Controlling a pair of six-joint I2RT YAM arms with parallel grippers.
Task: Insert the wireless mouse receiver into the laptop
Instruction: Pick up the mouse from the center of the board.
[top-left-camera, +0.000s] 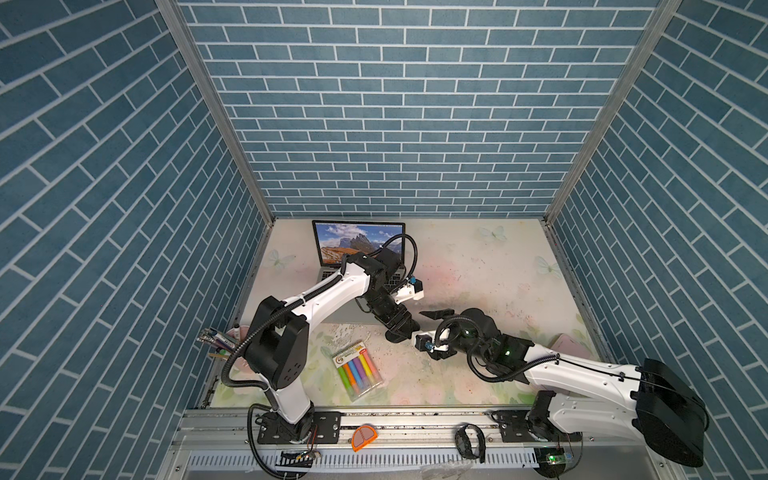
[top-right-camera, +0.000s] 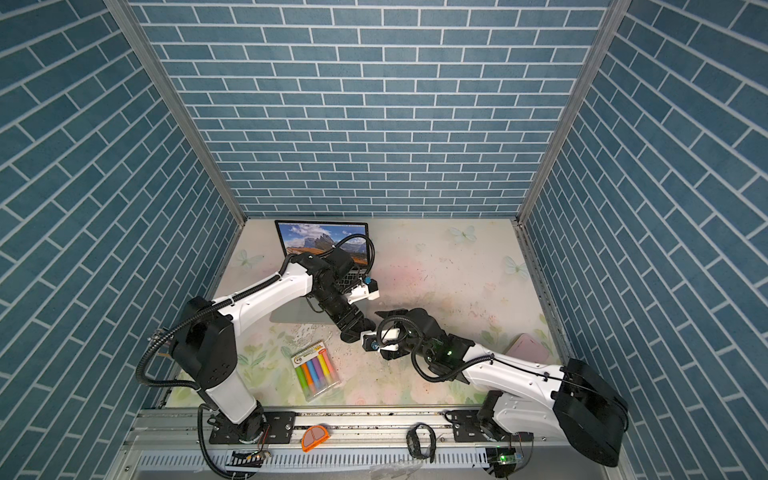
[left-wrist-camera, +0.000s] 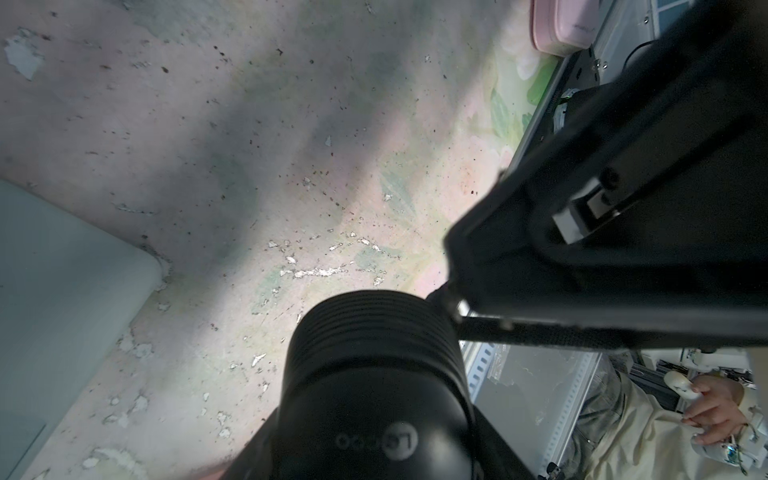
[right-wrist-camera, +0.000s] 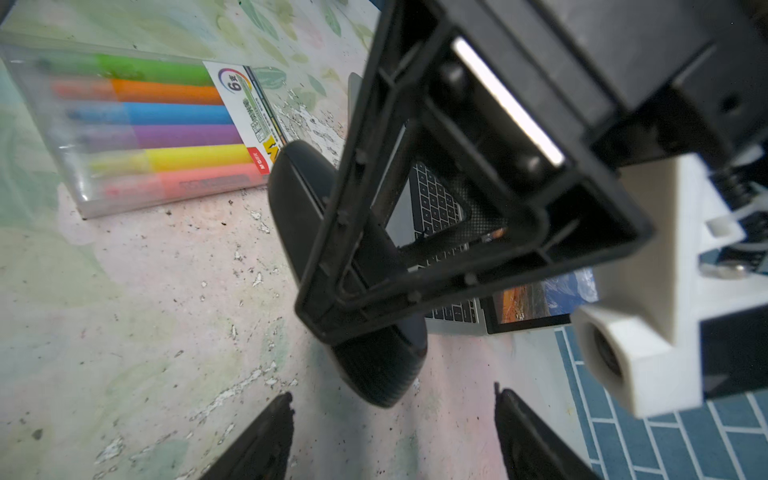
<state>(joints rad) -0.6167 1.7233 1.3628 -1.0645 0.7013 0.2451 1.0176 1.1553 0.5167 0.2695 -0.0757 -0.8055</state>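
My left gripper (top-left-camera: 401, 332) (top-right-camera: 356, 330) is shut on a black oval mouse (left-wrist-camera: 374, 365), which it holds above the table in front of the laptop. In the right wrist view the mouse (right-wrist-camera: 301, 208) sits clamped in that gripper's black frame, with its ribbed end pointing toward me. My right gripper (right-wrist-camera: 392, 395) (top-left-camera: 434, 313) stands open just short of that end, nothing between its fingers. The silver-grey laptop (top-left-camera: 357, 241) (top-right-camera: 320, 239) (right-wrist-camera: 536, 303) stands open at the back left, and a corner of its base (left-wrist-camera: 62, 291) shows. The wireless mouse receiver is hidden.
A clear pack of coloured markers (top-left-camera: 359, 370) (right-wrist-camera: 137, 124) lies on the table near the front. A pink case (top-left-camera: 571, 347) (left-wrist-camera: 557, 25) sits at the right edge. A pen holder (top-left-camera: 220, 338) stands at the left edge. A person's hand (left-wrist-camera: 715, 407) shows beyond the front rail.
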